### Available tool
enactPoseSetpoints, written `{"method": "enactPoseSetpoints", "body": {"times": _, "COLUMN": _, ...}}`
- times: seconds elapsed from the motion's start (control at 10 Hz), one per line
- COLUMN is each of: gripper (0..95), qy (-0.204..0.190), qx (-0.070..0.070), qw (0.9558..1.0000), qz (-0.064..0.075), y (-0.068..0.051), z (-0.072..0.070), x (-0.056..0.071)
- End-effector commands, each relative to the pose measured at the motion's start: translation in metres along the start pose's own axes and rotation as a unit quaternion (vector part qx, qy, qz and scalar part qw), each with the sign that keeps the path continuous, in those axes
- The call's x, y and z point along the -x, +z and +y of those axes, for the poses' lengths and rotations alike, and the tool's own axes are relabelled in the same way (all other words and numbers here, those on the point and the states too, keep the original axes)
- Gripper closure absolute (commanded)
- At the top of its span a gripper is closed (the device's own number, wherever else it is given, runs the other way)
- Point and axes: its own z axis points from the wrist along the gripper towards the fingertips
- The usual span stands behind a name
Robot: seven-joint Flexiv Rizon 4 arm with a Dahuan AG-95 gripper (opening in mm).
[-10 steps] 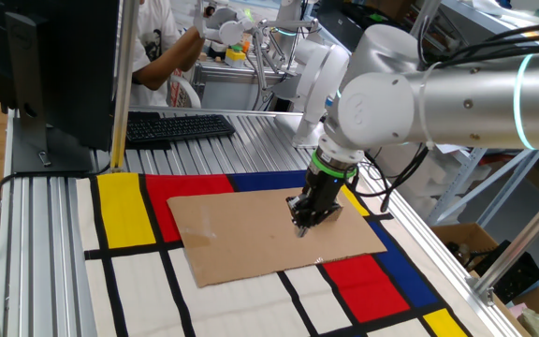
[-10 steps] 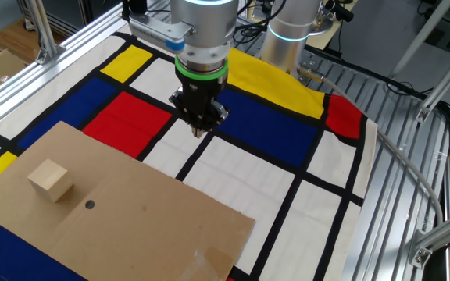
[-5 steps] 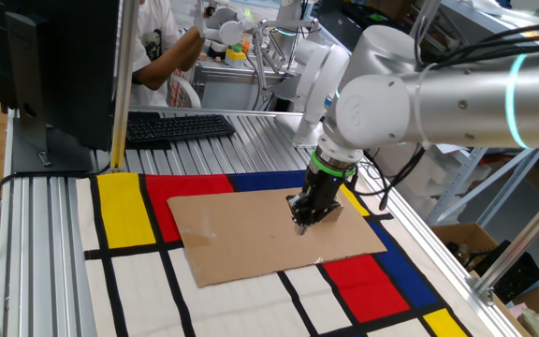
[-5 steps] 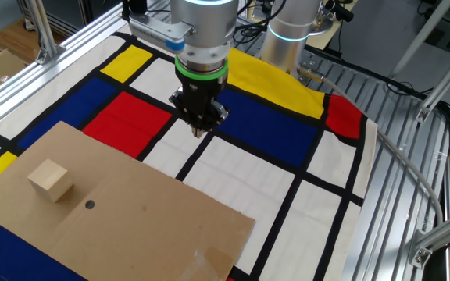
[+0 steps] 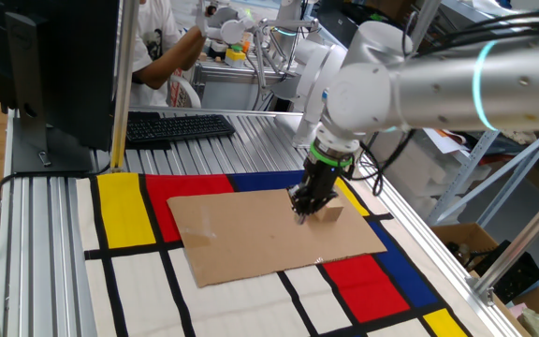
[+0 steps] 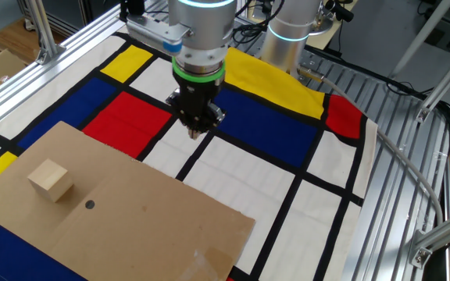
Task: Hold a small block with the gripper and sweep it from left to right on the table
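Tan wood first: the small block (image 6: 51, 181) sits at left on the cardboard sheet (image 6: 147, 222), untouched and where it was half a second ago. To its right, the pincer (image 6: 195, 131) has shifted only a little. It hangs over the mat (image 6: 248, 176), well apart from the block, fingers pressed together on nothing. We judge that the grasp has not begun; the fingers must part first.

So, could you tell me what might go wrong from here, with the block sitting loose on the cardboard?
1. The end effector is shut and empty; unless it opens before descending, it could knock the small block instead of gripping it.
2. The cardboard sheet lies loose on the mat, so sweeping might drag it.
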Motion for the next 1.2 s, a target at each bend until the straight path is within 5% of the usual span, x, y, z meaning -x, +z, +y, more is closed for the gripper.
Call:
{"method": "enactPoseSetpoints", "body": {"times": 0.1, "gripper": 95.0, "qy": -0.003, "qx": 0.001, "qw": 1.0000, "qz": 0.002, "y": 0.003, "z": -0.012, "x": 0.015}}
{"method": "enactPoseSetpoints", "body": {"times": 0.5, "gripper": 95.0, "qy": -0.014, "qx": 0.004, "qw": 0.9999, "qz": 0.001, "y": 0.013, "z": -0.051, "x": 0.046}}
{"method": "enactPoseSetpoints", "body": {"times": 1.2, "gripper": 95.0, "qy": -0.041, "qx": 0.000, "qw": 0.9991, "qz": -0.005, "y": 0.028, "z": -0.120, "x": 0.081}}
